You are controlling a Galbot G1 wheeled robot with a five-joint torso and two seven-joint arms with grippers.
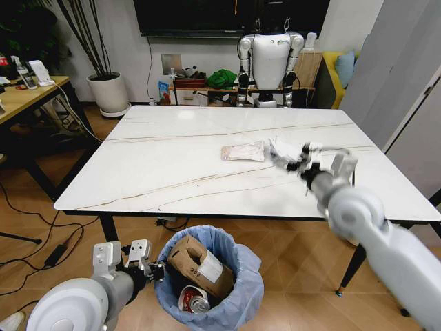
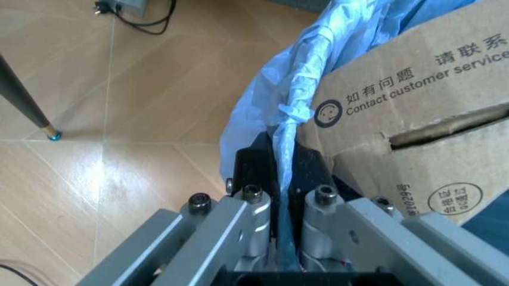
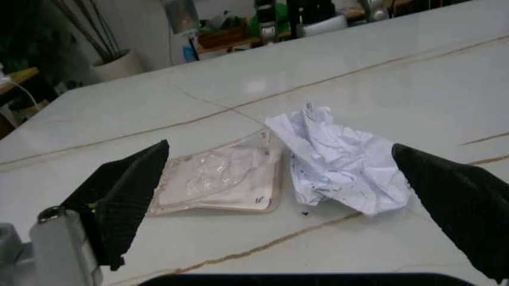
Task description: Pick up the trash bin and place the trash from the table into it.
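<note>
We see the bin (image 1: 210, 283) on the floor just below the near edge of the table (image 1: 172, 165), lined with a crinkled blue bag (image 2: 318, 53). Inside it a brown cardboard box (image 1: 201, 264) with a white label leans against the rim on the robot's left side, and beside the box, on its near side, lies a red and white can (image 1: 195, 301). The rest of the bin's inside is in shadow and we cannot tell what else it holds.

Our left end effector (image 1: 146, 265) is at the bin's left rim. In the left wrist view its fingers (image 2: 253, 196) are nearly closed, with a fold of the bag and the rim pinched between them, and the printed side of the box sits just beside them.

On the table, two pieces of trash lie beyond the bin, near the table's middle: a flat pinkish clear wrapper (image 3: 219, 182) and a crumpled white tissue (image 3: 338, 158), touching each other, the tissue on the right. Our right end effector (image 3: 294, 196) hovers over the table at the tissue, its dark fingers (image 3: 127, 190) spread wide on either side of both pieces and gripping nothing.
</note>
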